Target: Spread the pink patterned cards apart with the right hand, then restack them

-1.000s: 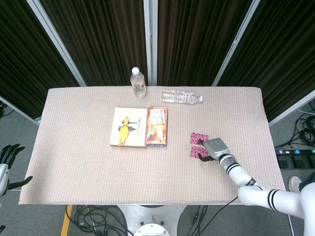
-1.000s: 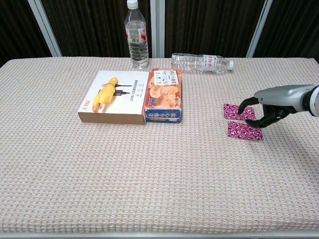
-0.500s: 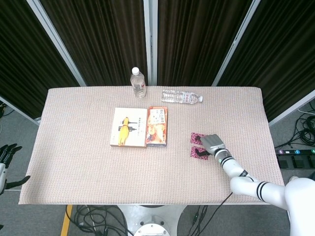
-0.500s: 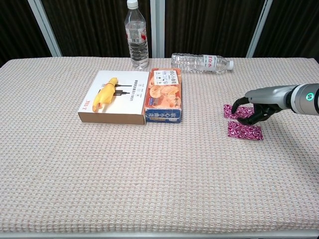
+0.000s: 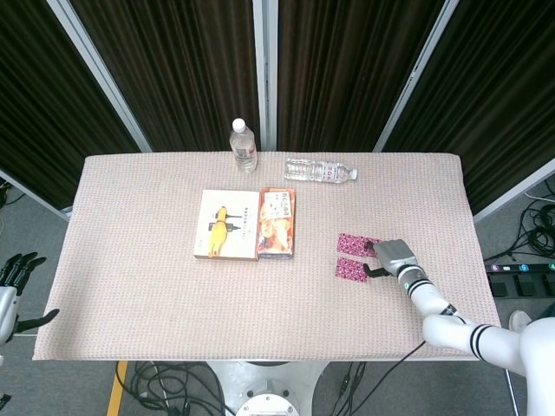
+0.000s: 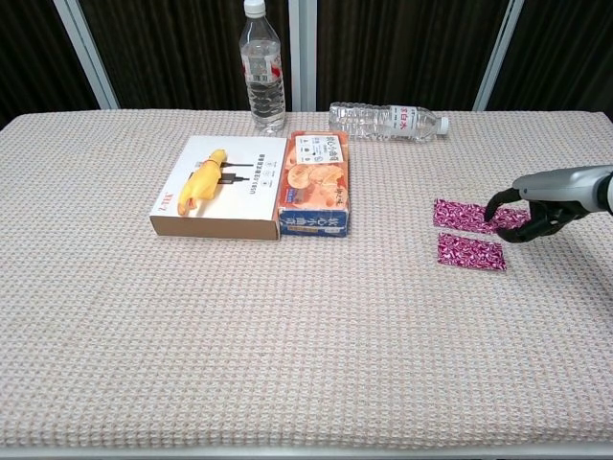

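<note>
Chest view: three pink patterned cards [image 6: 469, 251], two of them in the far row, right hand [image 6: 536, 213] fingertips at the far row's right card.

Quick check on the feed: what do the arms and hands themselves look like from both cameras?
The right hand has a silver-grey back and black fingers; its white forearm carries black bands and a small green wrist marking. The left hand, at the frame's left edge, shows black fingers on a light grey wrist. No loose cables show on either arm.
</note>
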You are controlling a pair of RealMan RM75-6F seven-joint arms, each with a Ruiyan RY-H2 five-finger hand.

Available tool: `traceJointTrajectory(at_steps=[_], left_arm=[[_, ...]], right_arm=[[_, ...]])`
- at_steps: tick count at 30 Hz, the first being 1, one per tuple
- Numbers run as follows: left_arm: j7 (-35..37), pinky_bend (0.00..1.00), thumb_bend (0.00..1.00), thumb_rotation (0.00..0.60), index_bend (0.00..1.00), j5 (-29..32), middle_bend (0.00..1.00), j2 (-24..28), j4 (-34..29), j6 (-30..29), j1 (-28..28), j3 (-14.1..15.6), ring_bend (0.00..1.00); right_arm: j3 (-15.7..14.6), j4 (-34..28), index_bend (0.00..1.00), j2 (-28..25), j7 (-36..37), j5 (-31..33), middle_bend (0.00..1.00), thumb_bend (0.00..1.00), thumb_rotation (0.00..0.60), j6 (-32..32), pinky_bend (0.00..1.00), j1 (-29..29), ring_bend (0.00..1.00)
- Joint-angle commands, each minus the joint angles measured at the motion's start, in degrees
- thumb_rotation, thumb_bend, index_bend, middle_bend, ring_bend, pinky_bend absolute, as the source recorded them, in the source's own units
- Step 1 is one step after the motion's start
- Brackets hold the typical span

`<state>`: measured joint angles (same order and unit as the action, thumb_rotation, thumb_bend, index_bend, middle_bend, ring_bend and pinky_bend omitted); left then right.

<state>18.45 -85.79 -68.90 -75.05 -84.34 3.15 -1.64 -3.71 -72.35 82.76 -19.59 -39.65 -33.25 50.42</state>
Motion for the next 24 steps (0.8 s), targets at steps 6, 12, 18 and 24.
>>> traceJointTrajectory(at_steps=[6, 12, 18, 24], left_arm=[[-0.6, 0.27, 0.04, 0.600, 0.21, 0.1, 0.22, 0.3, -0.6, -0.1, 0.1, -0.1, 0.09], [-0.8, 0.27, 0.04, 0.600, 0.21, 0.1, 0.22, 0.3, -0.8, 0.0, 0.2, -0.1, 0.09], [-0.9, 0.27, 0.04, 0.600, 0.21, -0.1, 0.22, 0.3, -0.9, -0.3, 0.2, -0.2, 0.09], [-1.2, 0.27, 0.04, 0.600, 0.21, 0.1, 0.22, 0.5, -1.3, -0.5, 0.0, -0.2, 0.09]], right_arm=[[-0.6, 0.3, 0.19, -1.1, 1.7, -1.4, 1.00, 0.43, 0.241, 0.3, 1.00, -1.7, 1.00], [-0.8, -0.7, 0.19, -2.7, 3.1, -3.2, 1.00, 0.43, 0.240, -0.4, 1.00, -3.3, 1.00], [-1.1, -1.2, 0.19, -4.1, 4.1, -4.4, 1.00, 0.42, 0.241, -0.6, 1.00, -4.7, 1.00], [1.1, -3.0, 0.19, -5.0, 6.2, -8.1, 1.00, 0.42, 0.241, -2.7, 1.00, -5.5, 1.00]])
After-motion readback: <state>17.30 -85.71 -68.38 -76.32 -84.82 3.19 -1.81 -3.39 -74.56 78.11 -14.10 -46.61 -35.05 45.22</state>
